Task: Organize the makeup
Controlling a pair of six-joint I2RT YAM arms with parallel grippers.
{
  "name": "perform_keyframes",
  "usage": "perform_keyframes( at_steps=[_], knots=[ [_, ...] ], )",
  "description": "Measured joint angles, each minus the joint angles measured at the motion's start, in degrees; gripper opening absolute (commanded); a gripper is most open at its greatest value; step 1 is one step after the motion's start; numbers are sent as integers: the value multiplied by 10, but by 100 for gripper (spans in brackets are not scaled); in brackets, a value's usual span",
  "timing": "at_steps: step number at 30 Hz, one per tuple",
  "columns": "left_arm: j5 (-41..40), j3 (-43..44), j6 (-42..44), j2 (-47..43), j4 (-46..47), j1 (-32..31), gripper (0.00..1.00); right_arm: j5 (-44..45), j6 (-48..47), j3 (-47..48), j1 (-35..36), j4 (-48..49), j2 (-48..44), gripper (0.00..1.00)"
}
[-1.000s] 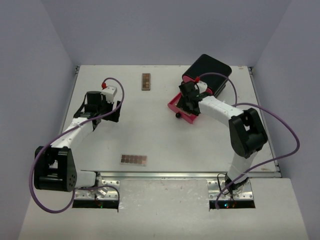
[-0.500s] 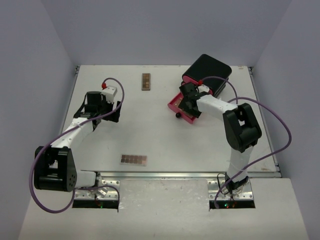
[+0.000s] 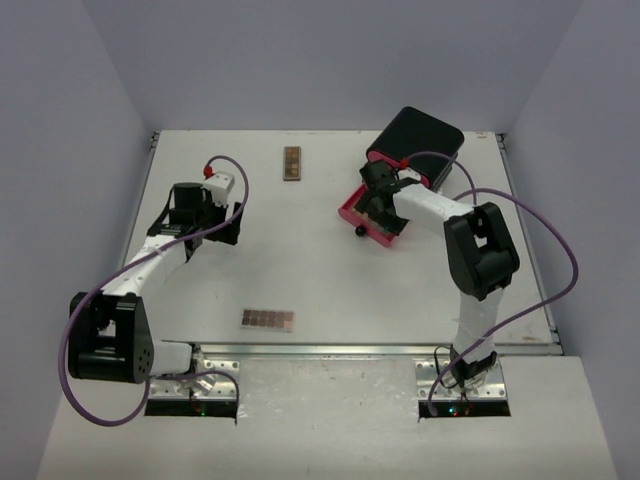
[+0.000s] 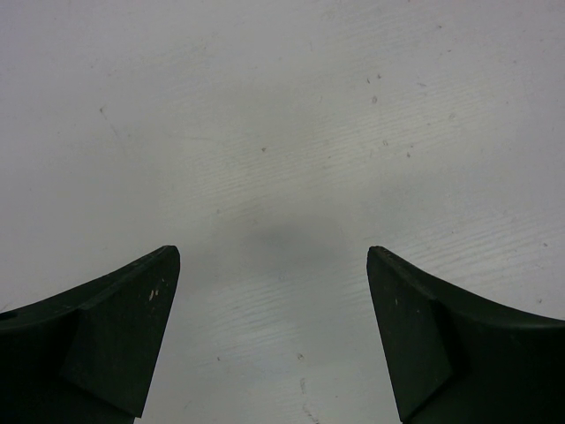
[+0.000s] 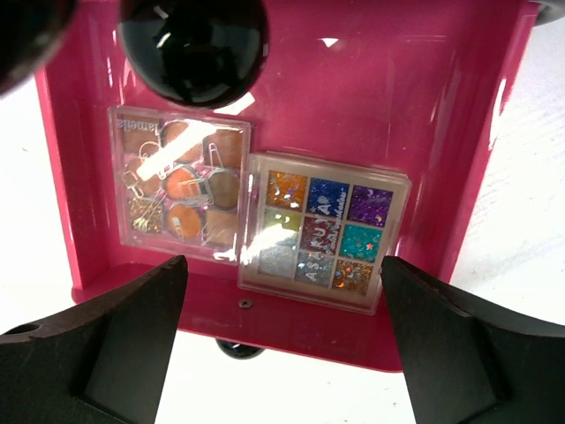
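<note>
Hovering right end effector (image 5: 282, 269), multicoloured palette (image 5: 325, 231) in drawer (image 5: 397, 88)

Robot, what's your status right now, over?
Left fingers open, empty, above table. Right fingers open over pink drawer holding multicoloured palette, orange-brown palette. Far palette, near palette loose on table. Nothing blocking.

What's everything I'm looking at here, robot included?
Black rounded box: 1, black, table's far right.
Pink plastic drawer: 1, pink, pulled open.
Round drawer knobs: black, above drawer and on its front.
Clear-lidded orange-brown eyeshadow palette: 1, inside drawer.
Multicoloured glitter palette: 1, inside drawer, beside it.
Slim brown palettes: 2, brown, on table: near edge, far middle.
White table: 1.
Left end effector: 1, black, open over bare table.
Right end effector: 1, black, open above drawer.
</note>
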Motion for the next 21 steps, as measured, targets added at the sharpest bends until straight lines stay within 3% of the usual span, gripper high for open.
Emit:
perform_keyframes(
  at_steps=[12,21],
  knots=[
    [69,24,62,1,-45,0,84,-92,-113,3,0,55,-22,90],
    [72,122,82,-22,-129,0,84,-258,-172,5,0,100,-90,88]
  ],
)
